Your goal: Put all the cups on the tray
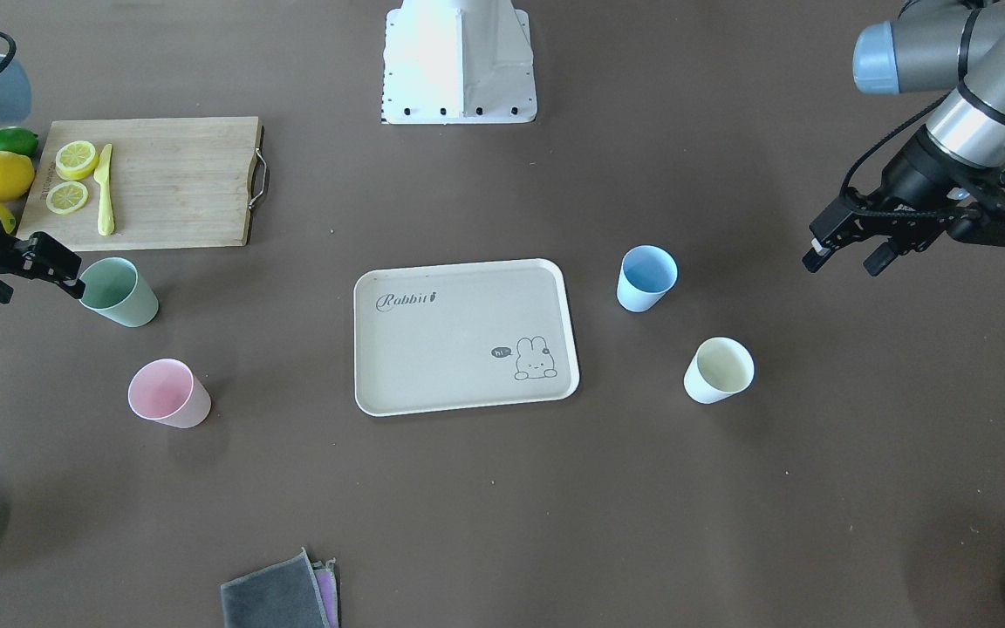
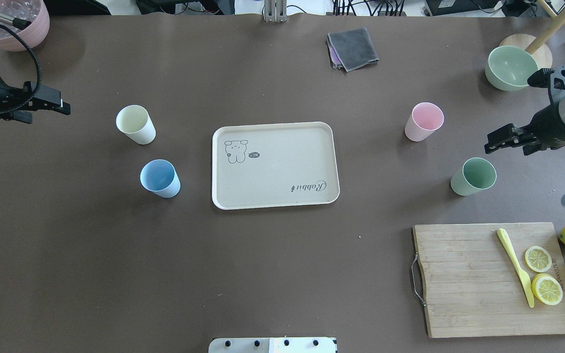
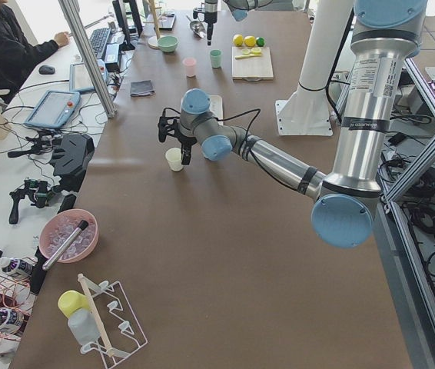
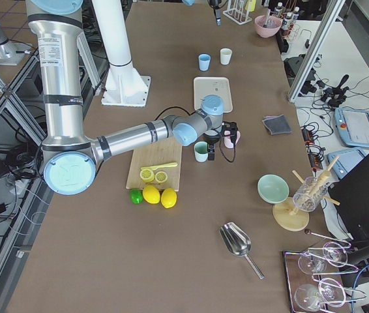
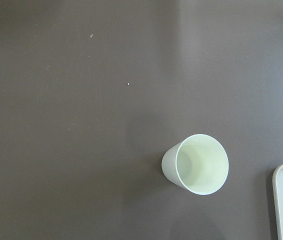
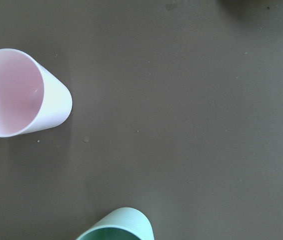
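In the overhead view the brown counter [image 2: 282, 274] carries everything, and the cream Rabbit tray [image 2: 282, 157] lies flat at its centre with nothing on it. By that, the task has not started to show: four cups to move, none yet placed.

The left gripper [image 1: 844, 257] hangs at about nine o'clock from the pale yellow cup [image 2: 135, 125], apart from it, its fingers spread and holding nothing; its wrist camera looks down on that cup. The right gripper [image 2: 505, 142] hovers at about one o'clock from the sage green cup [image 2: 474, 176], also clear of it, fingers apparently spread and empty.

From the tray, the yellow cup stands upright at about ten o'clock and the light blue cup [image 2: 160, 178] at about nine, both well apart from the rim. The pink cup [image 2: 423, 121] stands at about two o'clock and the green one at about three. Probably each arm takes the pair on its own side.
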Robot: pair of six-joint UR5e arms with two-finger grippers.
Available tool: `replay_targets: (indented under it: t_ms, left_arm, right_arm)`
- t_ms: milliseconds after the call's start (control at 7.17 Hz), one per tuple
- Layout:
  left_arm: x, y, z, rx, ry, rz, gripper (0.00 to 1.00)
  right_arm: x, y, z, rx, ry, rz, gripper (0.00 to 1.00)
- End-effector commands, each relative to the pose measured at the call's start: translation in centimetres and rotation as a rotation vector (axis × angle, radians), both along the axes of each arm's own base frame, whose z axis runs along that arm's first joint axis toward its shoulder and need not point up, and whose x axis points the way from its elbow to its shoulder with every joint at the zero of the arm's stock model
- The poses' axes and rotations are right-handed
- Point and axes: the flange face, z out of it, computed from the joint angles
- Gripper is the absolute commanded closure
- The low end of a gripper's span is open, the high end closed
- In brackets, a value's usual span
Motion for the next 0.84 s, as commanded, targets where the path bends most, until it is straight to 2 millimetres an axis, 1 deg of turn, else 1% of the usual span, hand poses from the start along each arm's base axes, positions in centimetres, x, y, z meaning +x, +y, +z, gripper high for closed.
replay_targets:
  t_ms: [0,279,419,558,698]
  left_arm:
    - [0.2,-0.1,-0.5,0.008,0.004,0.002,0.02]
    - [0.7,0.1,-0.5,0.007,0.004,0.012,0.02]
    - [0.7,0.1,-0.5,0.007,0.004,0.012,0.02]
    - [0.7,0.0,-0.5,0.008,0.004,0.012,0.02]
    - [0.8,-0.1,-0.6,0.009,0.005,0.012,0.02]
  right_arm:
    - [-2.2,2.5,2.2,0.003,0.022,0.002,0.00]
    - [-3.5,3.1,3.4,-0.012,0.038,-0.023,0.00]
    - [-4.1,3.2,3.7,-0.014,0.046,-0.027,0.07]
    - [-4.3,2.9,3.1,-0.004,0.041,-0.022,0.99]
    - [-4.7,2.4,2.0,0.012,0.029,-0.021,1.00]
